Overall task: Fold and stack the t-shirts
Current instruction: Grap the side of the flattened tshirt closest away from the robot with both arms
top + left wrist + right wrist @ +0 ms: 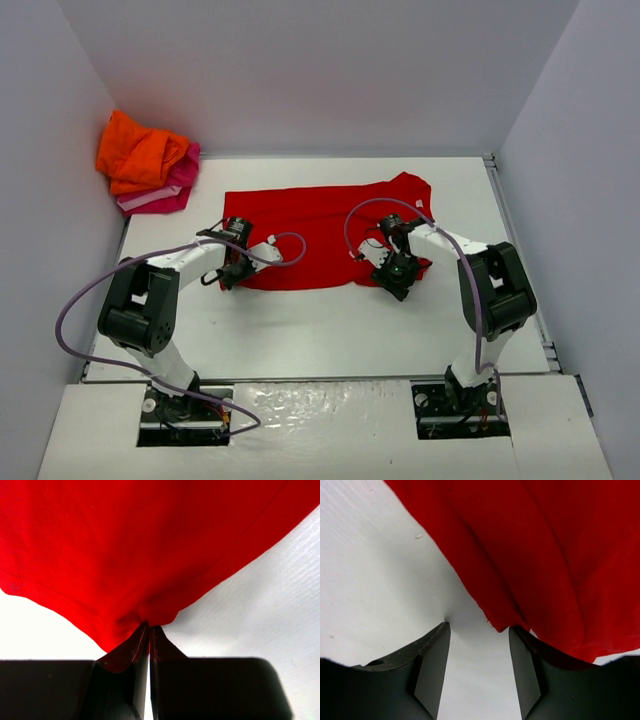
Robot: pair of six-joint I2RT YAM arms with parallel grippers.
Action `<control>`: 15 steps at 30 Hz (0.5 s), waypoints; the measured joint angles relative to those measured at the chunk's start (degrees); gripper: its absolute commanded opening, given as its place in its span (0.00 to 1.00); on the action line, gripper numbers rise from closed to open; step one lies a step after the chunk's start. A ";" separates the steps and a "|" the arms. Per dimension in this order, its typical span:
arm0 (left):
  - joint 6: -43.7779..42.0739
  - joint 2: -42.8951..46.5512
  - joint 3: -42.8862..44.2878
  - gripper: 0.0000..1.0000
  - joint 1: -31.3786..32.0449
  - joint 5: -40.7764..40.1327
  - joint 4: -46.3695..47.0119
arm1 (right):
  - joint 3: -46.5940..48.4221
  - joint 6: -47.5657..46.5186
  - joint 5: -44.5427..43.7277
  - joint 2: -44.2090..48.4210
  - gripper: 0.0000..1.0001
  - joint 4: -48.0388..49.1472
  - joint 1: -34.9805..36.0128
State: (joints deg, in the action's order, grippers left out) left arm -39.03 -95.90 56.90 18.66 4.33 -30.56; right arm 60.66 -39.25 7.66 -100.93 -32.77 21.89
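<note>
Red shirt lies spread flat across the middle of the surface, its long axis running left to right, with one sleeve poking out at the far right. The orange shirt and pink shirt sit bunched in a pile at the far left corner, well apart from it.

The left gripper is pinched shut on the red shirt's near left hem, and the cloth puckers into the closed jaws. The right gripper stands at the near right edge with its jaws about half apart and nothing clamped. Bare surface shows in the gap. The cloth's edge lies ahead and to the right, its corner just touching the inside of the finger on the right of the wrist view.

As I judge it, the right gripper needs to shift slightly toward the cloth so the hem sits between both fingers before it pinches, and then both near corners can go toward the far edge
</note>
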 measured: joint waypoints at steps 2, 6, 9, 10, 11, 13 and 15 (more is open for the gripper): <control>0.00 0.00 -0.02 0.00 0.03 -0.06 0.02 | 0.00 0.30 -0.63 -0.10 0.48 0.57 0.16; 0.00 0.00 -0.06 0.00 0.04 -0.10 0.07 | 0.00 0.57 -1.40 -0.11 0.06 1.33 0.57; 0.00 0.00 -0.11 0.00 0.04 -0.13 0.13 | 0.11 0.94 -2.06 -0.75 0.00 1.72 0.89; 0.00 0.00 -0.13 0.00 0.04 -0.14 0.16 | 0.26 1.02 -2.56 -1.10 0.00 1.70 1.09; 0.00 0.00 -0.13 0.00 0.05 -0.17 0.18 | 0.31 1.04 -3.03 -1.20 0.00 1.67 1.41; 0.00 0.03 -0.18 0.00 0.08 -0.20 0.22 | 0.22 1.05 -4.05 -1.19 0.00 1.68 2.13; 0.01 0.21 -0.43 0.00 0.08 -0.34 0.51 | -0.49 1.08 -4.67 -0.61 0.00 1.75 3.09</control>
State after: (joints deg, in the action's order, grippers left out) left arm -39.02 -95.69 56.47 18.74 3.99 -30.05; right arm 60.17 -38.17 2.98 -101.54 -31.01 24.99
